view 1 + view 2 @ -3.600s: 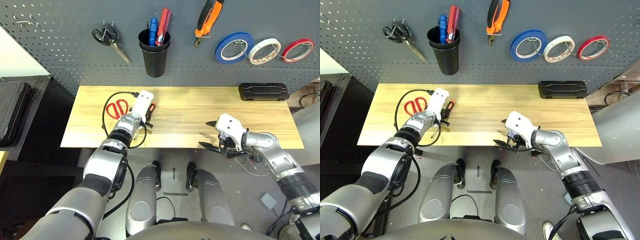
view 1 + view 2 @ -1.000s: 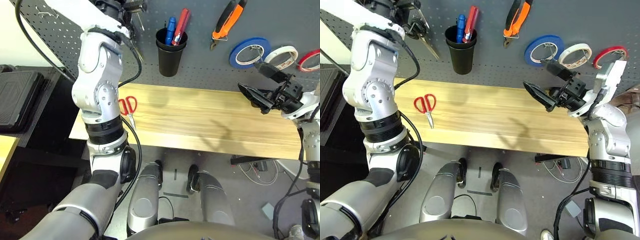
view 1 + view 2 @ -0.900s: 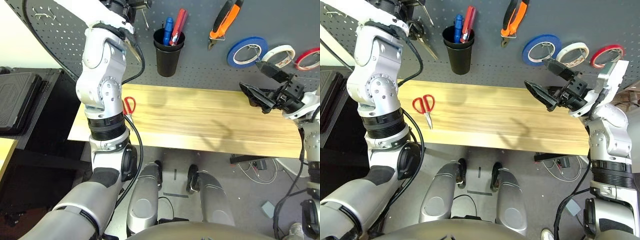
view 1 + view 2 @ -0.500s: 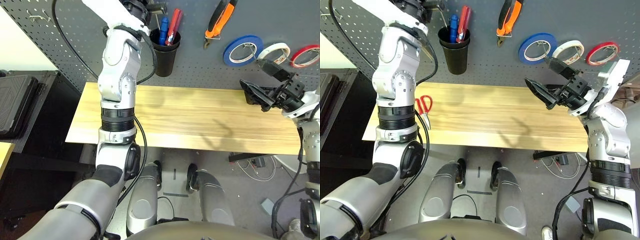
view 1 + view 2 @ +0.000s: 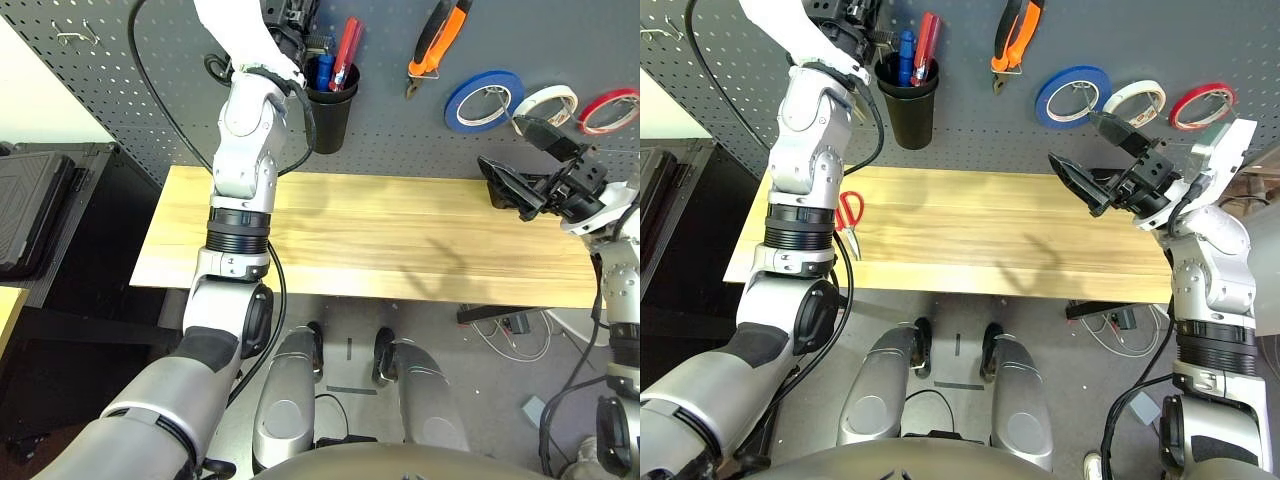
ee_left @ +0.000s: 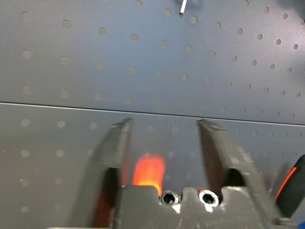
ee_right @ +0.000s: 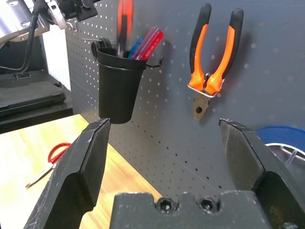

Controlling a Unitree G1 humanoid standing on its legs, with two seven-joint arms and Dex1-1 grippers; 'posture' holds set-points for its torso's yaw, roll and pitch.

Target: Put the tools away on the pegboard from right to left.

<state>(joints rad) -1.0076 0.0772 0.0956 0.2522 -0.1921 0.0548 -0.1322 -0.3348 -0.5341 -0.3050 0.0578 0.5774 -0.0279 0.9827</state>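
My left gripper (image 5: 300, 15) is raised against the pegboard (image 5: 400, 130), just above the black cup (image 5: 325, 110). Its fingers (image 6: 119, 143) stand open. An orange blur (image 6: 147, 169) lies low between them. The slim screwdriver (image 7: 125, 26) shows as a blurred orange streak over the cup's mouth. The orange-and-black pliers (image 5: 435, 40) hang on a hook. The whitish tape roll (image 5: 550, 100) hangs between a blue and a red roll. The red-handled scissors (image 5: 848, 215) lie flat on the table's left part. My right gripper (image 5: 1095, 155) hovers open and empty over the table's right end.
The wooden table (image 5: 380, 230) runs below the pegboard. A blue screwdriver (image 5: 322, 70) and a red one (image 5: 348, 45) stand in the cup. The blue tape roll (image 5: 485, 100) and the red tape roll (image 5: 610, 105) hang at the right. A black case (image 5: 30, 210) sits left of the table.
My left arm has risen from the table to above the cup. Its fingers have opened and the screwdriver has left them. The right arm has risen.
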